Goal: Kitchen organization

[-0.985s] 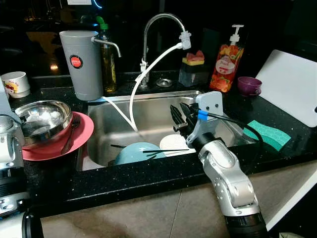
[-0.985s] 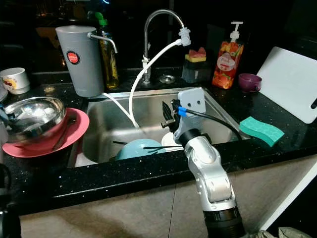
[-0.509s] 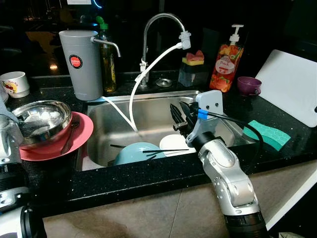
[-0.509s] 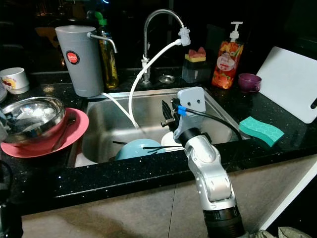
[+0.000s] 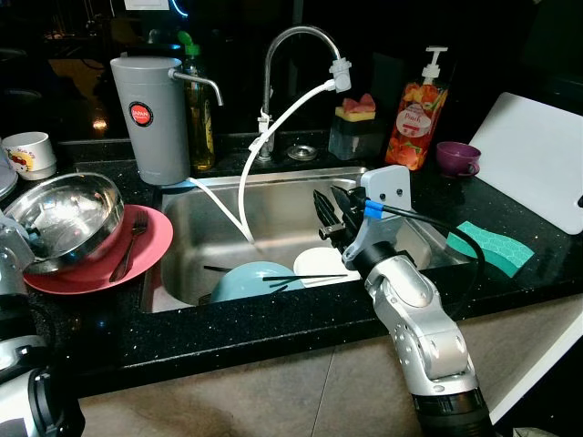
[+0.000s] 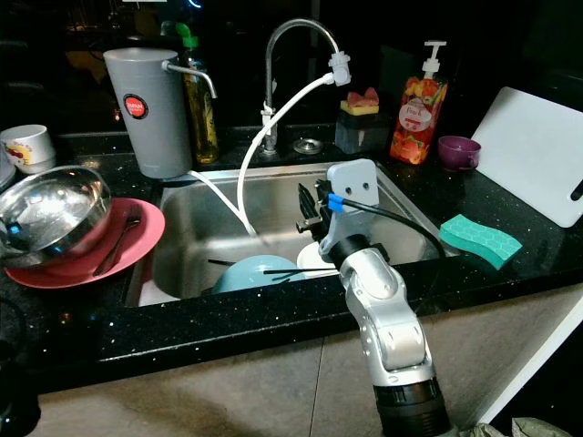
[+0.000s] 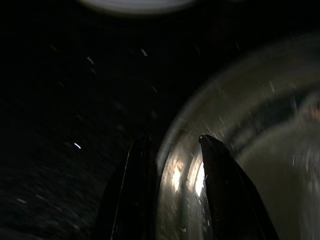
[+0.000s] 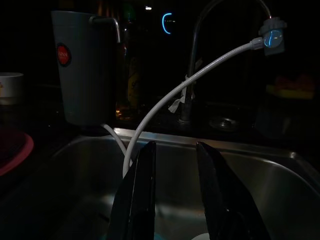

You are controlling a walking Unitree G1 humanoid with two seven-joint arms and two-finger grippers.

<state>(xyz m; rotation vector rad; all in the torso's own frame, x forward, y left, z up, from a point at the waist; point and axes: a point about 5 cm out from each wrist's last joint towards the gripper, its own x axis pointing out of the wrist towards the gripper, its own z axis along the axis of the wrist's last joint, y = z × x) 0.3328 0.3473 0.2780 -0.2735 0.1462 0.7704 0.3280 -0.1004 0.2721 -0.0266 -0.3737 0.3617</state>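
White hose [image 5: 273, 137] across the sink [image 5: 273, 214] mouth; blue bowl [image 5: 253, 278], chopsticks [image 5: 305, 277] crowding its floor

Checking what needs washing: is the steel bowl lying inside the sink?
No, the steel bowl sits tilted over the pink plate, beside the sink.

Polished steel bowl [image 5: 62, 217] at left fingers [image 7: 225, 190]; brushed steel sink [image 5: 282, 214] below right fingers [image 8: 212, 190]; tabletop [image 5: 228, 323] glossy speckled black stone.
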